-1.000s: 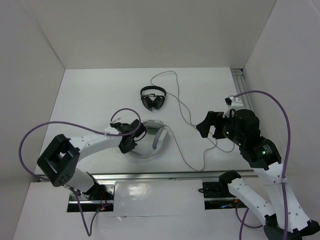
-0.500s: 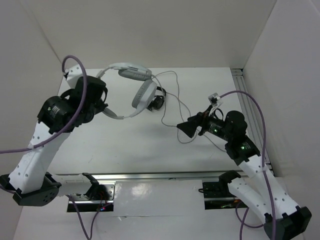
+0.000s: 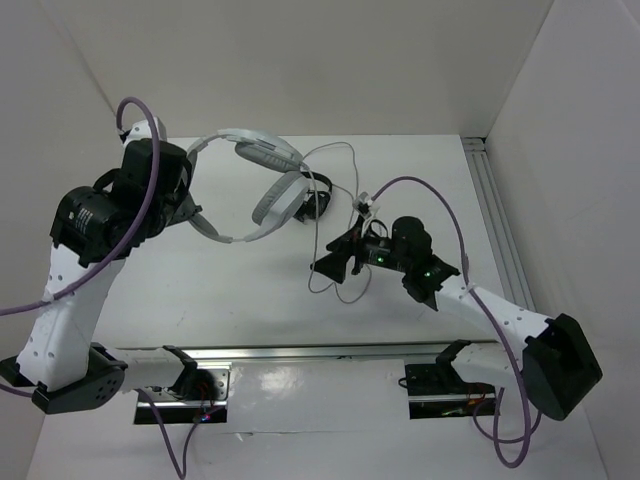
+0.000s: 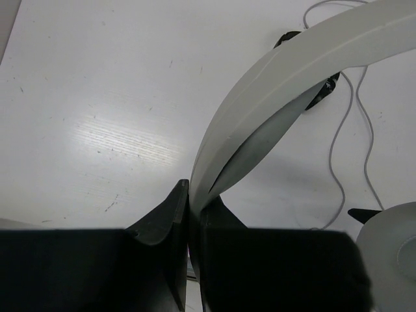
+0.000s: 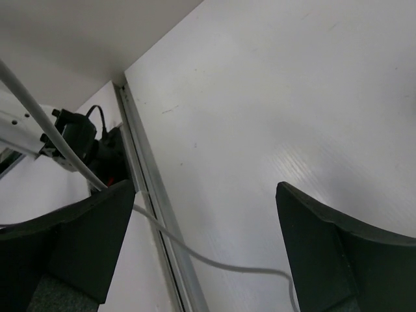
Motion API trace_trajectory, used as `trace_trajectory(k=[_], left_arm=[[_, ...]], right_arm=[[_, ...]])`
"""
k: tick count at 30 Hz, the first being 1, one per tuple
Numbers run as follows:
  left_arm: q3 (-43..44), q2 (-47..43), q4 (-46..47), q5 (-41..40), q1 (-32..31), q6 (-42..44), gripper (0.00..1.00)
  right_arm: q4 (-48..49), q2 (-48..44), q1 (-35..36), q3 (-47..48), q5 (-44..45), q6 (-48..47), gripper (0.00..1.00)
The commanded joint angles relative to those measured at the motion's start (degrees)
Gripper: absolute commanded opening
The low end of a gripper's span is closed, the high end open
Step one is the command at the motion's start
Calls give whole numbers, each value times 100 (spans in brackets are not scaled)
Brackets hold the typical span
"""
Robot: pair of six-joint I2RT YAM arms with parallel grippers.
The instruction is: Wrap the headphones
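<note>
Left wrist: headphones (image 4: pixel 292 71) clamped in left pincer (image 4: pixel 194 195) (cable (image 5: pixel 175 240) beside wide right pincer (image 5: pixel 205 188)).

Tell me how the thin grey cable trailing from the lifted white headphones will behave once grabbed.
Likely floppy: the thin grey cable sags in loose curves and loops. Probably very light, so it should follow the large grey-white over-ear headphones as they move. Being thin and smooth-looking, it may slip through the open right tool.

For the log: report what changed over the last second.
The left arm lifted the headphones off the table, up and leftwards, left jaws staying shut on the headband. The right arm swung left towards the cable, right jaws open. The black headphones stayed put.
</note>
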Motion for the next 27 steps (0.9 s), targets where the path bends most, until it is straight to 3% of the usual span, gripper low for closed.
trace_trajectory(k=[1,2,4,8,9,12,18,21,25,27], left_arm=[[385,-90,489,190,104,75,0],[386,-90,489,260,165,75,0],[386,-90,489,321,165,128,0],[333,-90,489,375,218,181,0],[333,-90,489,375,270,181,0],[333,-90,489,436,271,233,0],[386,-143,489,551,324,233,0],[438,-196,489,612,324,233,0],[438,-196,489,674,376,233,1],[499,-196,420,621,376,233,1]], right_arm=[[647,-402,284,47,1173,-188,96],[595,-535,285,-128,2188,-31,96],[743,-912,338,-322,2453,24,97],[1182,-1142,338,-595,1761,-47,97],[1183,-1090,338,-596,1115,-116,98],[1026,-686,390,-437,336,-240,97],[1403,-405,899,-675,98,-302,97],[1342,-54,1321,-675,790,-609,97],[1701,420,1516,-675,1327,-688,89],[1868,632,1516,-675,1407,-688,74]])
